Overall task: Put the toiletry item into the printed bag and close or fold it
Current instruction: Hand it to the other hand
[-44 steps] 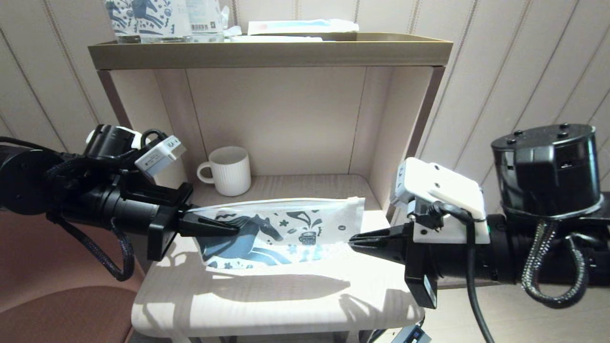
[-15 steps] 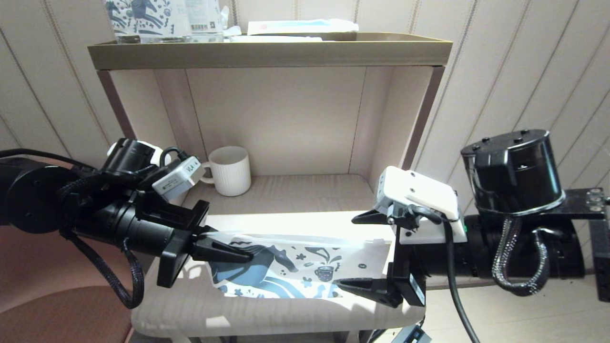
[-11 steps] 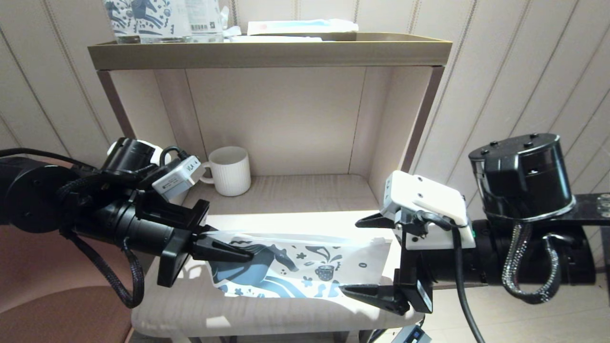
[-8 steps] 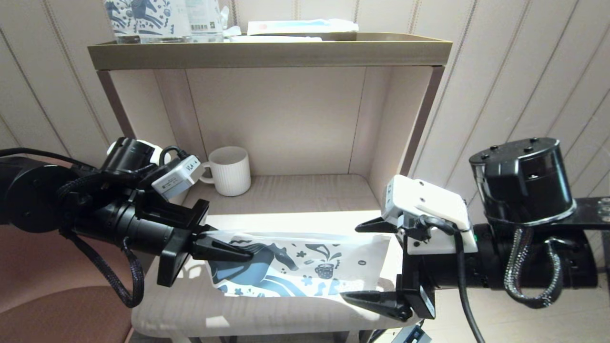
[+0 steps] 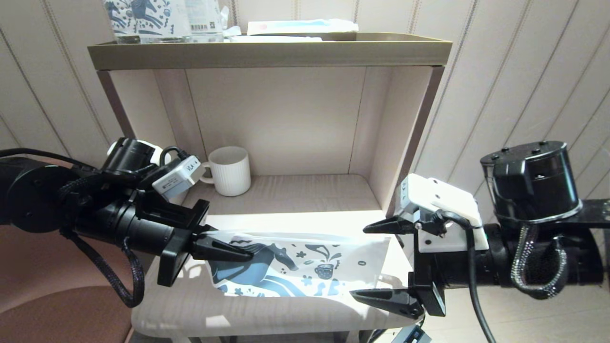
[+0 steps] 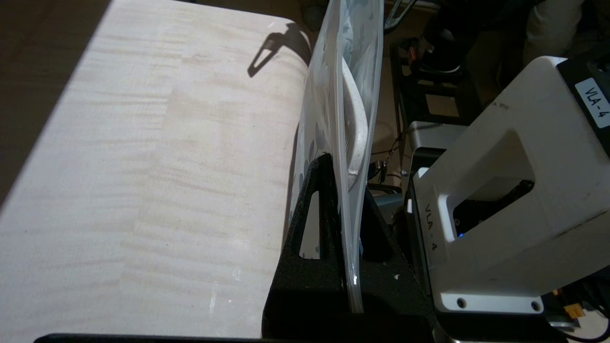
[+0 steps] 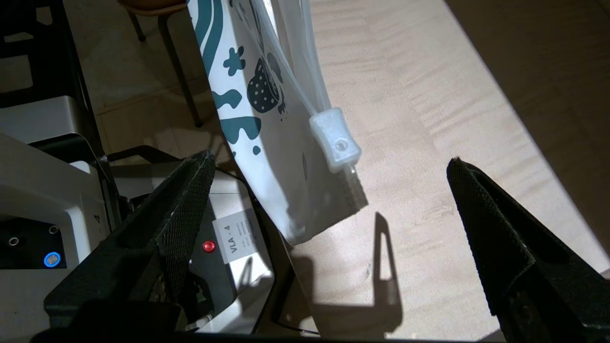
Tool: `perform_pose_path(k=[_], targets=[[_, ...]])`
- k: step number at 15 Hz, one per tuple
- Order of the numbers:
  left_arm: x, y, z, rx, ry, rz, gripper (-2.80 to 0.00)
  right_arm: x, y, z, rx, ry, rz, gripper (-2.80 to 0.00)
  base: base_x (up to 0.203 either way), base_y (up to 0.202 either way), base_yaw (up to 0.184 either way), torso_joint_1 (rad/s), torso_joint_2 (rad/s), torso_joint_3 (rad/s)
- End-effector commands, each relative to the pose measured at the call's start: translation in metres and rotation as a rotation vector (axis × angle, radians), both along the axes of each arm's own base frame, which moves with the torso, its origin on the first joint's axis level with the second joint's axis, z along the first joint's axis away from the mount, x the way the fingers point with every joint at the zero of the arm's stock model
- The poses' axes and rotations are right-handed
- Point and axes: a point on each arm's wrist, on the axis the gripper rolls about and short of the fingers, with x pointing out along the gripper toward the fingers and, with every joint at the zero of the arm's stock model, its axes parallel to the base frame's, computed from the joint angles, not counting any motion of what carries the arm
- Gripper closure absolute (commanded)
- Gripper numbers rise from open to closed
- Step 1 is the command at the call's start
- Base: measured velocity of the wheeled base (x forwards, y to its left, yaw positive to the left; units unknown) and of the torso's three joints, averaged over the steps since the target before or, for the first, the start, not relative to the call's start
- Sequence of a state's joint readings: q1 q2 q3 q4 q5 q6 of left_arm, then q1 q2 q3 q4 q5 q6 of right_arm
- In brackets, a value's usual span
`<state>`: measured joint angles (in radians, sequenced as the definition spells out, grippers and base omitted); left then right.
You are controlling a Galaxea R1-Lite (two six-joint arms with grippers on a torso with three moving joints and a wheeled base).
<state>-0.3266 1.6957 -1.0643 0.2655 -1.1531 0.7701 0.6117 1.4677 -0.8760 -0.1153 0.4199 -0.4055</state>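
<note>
Both fingers of the right gripper [image 5: 386,262], pinched on the printed bag's [image 5: 305,271] right end 2.9 s ago, are now spread wide and still near that end. Only the left wrist view shows the toiletry item [image 6: 355,128] inside. The left gripper [image 5: 224,250] is kept clamped on the bag's left end, above the front edge.

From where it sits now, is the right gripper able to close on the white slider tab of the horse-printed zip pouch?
Probably yes. The right gripper is open, with the white slider tab just ahead between its fingers and nothing between them. The left gripper holds the horse-printed zip pouch at the far end.
</note>
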Motion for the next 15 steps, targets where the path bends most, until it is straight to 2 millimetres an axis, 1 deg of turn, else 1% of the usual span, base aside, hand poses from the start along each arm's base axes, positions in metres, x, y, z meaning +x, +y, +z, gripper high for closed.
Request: perform_pose_path(k=[1, 7, 10, 13, 15], targets=[[0.001, 0.0, -0.001, -0.004, 0.002, -0.006, 0.0, 0.002, 0.001, -0.001, 0.0, 0.002, 0.006, -2.8, 0.0, 0.0, 0.0, 0.0, 0.0, 0.0], [0.0, 0.0, -0.002, -0.002, 0.006, -0.006, 0.0, 0.009, 0.007, -0.007, -0.009, 0.028, 0.018, -2.8, 0.0, 0.0, 0.0, 0.0, 0.0, 0.0], [0.0, 0.0, -0.002, -0.003, 0.005, -0.006, 0.0, 0.013, 0.012, -0.01, 0.002, 0.056, 0.056, -2.8, 0.0, 0.0, 0.0, 0.0, 0.0, 0.0], [0.0, 0.0, -0.002, -0.003, 0.004, -0.006, 0.0, 0.014, 0.012, -0.008, 0.064, 0.126, 0.1, -2.8, 0.0, 0.0, 0.0, 0.0, 0.0, 0.0], [0.0, 0.0, -0.002, -0.002, 0.005, -0.006, 0.0, 0.015, 0.01, -0.007, 0.068, 0.127, 0.101, -2.8, 0.0, 0.0, 0.0, 0.0, 0.0, 0.0]])
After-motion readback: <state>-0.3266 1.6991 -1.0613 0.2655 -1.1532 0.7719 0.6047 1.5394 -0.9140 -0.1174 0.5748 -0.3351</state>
